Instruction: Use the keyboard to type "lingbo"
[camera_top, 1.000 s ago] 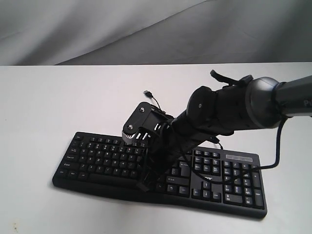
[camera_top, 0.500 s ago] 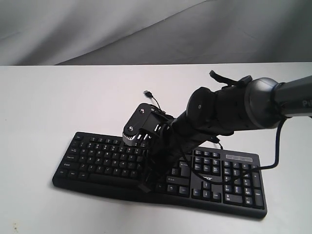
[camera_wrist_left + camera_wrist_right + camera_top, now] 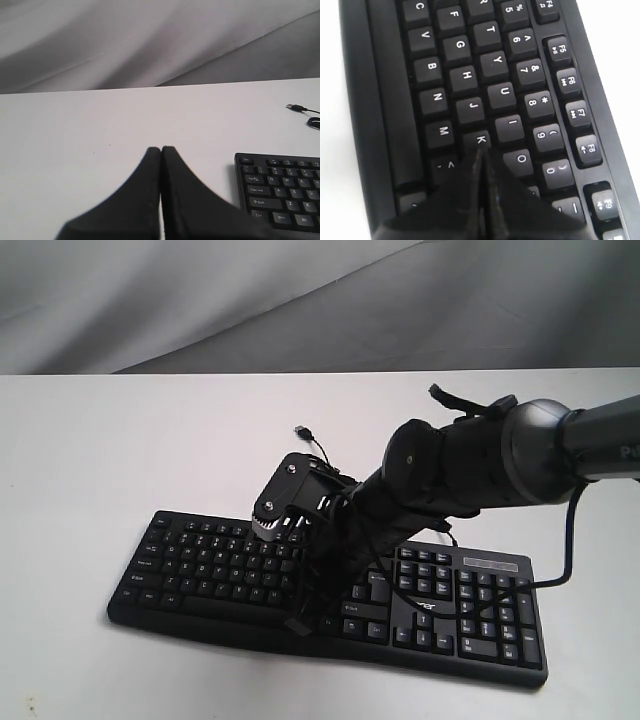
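The black keyboard (image 3: pixel 200 562) lies on the white table, number pad to the right. My right gripper (image 3: pixel 298 623) reaches in from the right and points down at the keyboard's middle, near its front edge. In the right wrist view the right gripper (image 3: pixel 481 151) is shut with nothing in it. Its tip sits at the edge of the K key (image 3: pixel 479 139), beside the O key (image 3: pixel 521 159), and hides the keys under it. My left gripper (image 3: pixel 161 150) is shut and empty, over bare table beside the keyboard's (image 3: pixel 280 187) Esc end.
The keyboard's thin cable ends in a loose USB plug (image 3: pixel 301 429) on the table behind the keyboard, also seen as a USB plug (image 3: pixel 296 107) in the left wrist view. A dark arm cable (image 3: pixel 570 540) hangs at the right. A grey cloth backdrop (image 3: pixel 200 300) lies beyond the table.
My right gripper and wrist have stayed in place over the keys. The keyboard has not moved.
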`<state>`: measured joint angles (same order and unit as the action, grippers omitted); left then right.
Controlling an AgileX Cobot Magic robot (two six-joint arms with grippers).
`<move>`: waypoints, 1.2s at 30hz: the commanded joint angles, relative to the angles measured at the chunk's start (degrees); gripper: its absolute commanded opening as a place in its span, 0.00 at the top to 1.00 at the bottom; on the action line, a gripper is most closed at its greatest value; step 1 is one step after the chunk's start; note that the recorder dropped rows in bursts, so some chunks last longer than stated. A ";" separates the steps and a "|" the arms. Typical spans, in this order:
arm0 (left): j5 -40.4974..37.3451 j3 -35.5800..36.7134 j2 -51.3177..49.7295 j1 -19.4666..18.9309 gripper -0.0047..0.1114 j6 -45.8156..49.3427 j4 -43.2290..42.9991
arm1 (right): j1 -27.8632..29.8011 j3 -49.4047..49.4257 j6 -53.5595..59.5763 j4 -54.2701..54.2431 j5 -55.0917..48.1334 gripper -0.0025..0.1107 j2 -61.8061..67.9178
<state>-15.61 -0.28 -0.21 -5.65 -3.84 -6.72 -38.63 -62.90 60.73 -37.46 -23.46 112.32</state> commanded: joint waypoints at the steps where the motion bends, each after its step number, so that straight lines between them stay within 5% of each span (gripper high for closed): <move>1: 0.63 0.28 0.21 -0.06 0.96 -0.12 0.01 | 0.15 0.44 0.14 0.39 0.06 0.98 0.07; 36: 0.63 0.28 0.21 -0.06 0.96 -0.12 0.01 | -0.25 -4.76 0.50 0.28 1.82 0.98 0.90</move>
<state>-15.61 -0.28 -0.21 -5.65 -3.84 -6.72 -38.63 -65.84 60.73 -37.22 -20.97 112.34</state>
